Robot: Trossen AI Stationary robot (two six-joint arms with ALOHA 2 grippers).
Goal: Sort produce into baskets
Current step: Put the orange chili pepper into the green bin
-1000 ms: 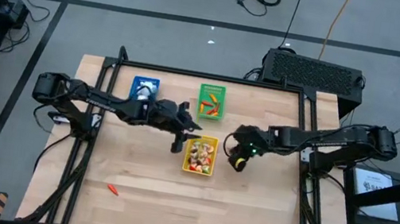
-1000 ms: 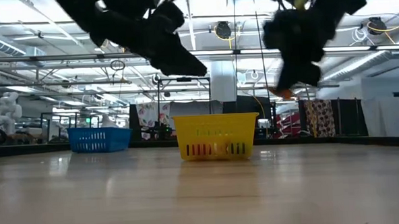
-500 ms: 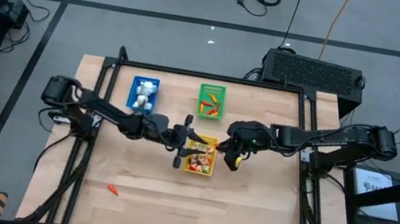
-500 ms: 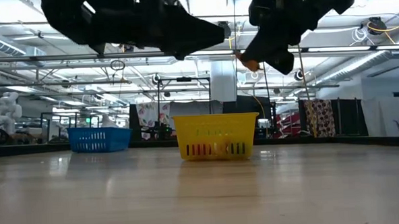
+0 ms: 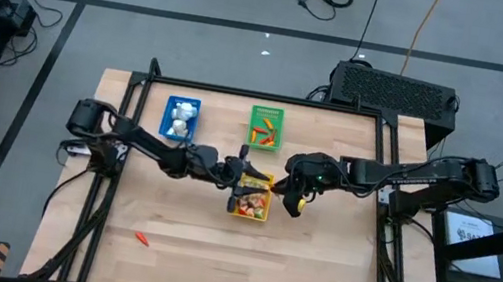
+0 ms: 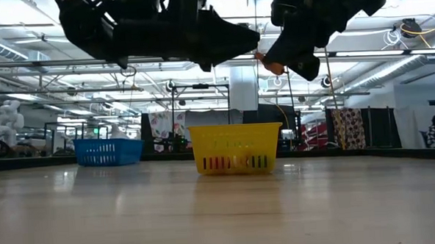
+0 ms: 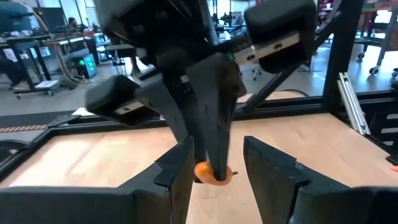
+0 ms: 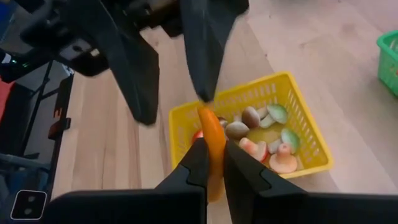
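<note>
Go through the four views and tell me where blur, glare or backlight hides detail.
High view: sharp and evenly lit. Low view: ceiling lights backlight both arms into dark silhouettes; the yellow basket stays clear. Left wrist view: the right gripper ahead is motion-blurred. Right wrist view: the orange chili pepper in the near jaws is soft, and the left gripper beyond is smeared.

Wood-grain table [image 5: 313, 262]; yellow basket [image 6: 237, 147] slotted, probably glossy plastic.

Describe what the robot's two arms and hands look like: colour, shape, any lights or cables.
Both arms are dark, slender and jointed, with black cables trailing near their bases. The left hand has two flat, dark, tapering fingers. The right hand has two similar dark fingers, and a small green light glows on its wrist.
</note>
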